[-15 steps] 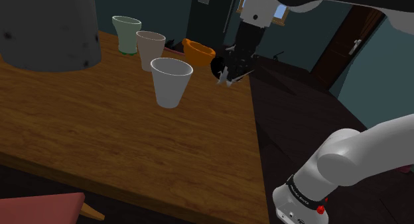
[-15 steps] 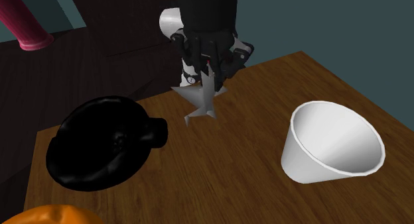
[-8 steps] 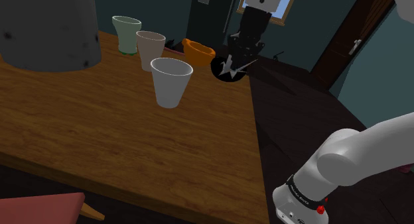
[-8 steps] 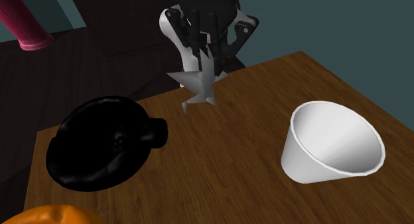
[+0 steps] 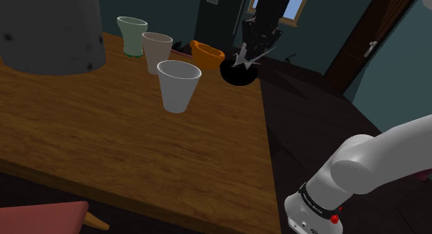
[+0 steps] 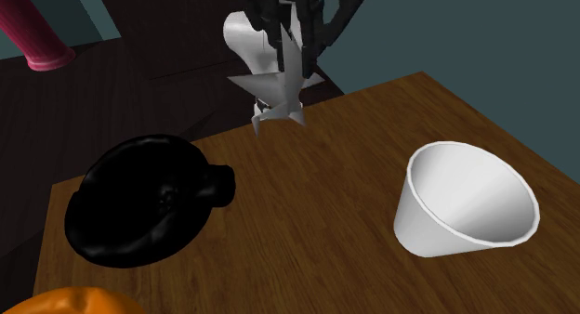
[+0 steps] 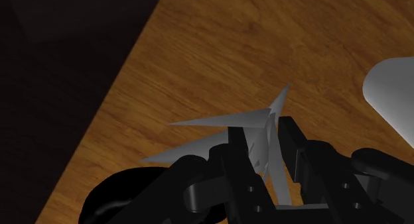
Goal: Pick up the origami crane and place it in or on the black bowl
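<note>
The black gripper [image 7: 264, 150] pinches the grey paper crane [image 6: 277, 89] between its fingers, holding it in the air clear of the wooden table [image 6: 325, 247]. The crane hangs near the black bowl [image 6: 102, 187], with a white cup [image 6: 465, 210] farther off.

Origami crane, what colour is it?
The crane is plain light grey, clearest in the second exterior view.

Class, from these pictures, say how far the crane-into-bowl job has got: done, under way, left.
Done: the black two-finger gripper clasps the grey folded origami crane, raised off the wooden table. In hand: the carry; the crane hangs beside the black bowl, not over it. Left: move over the bowl and release.
</note>
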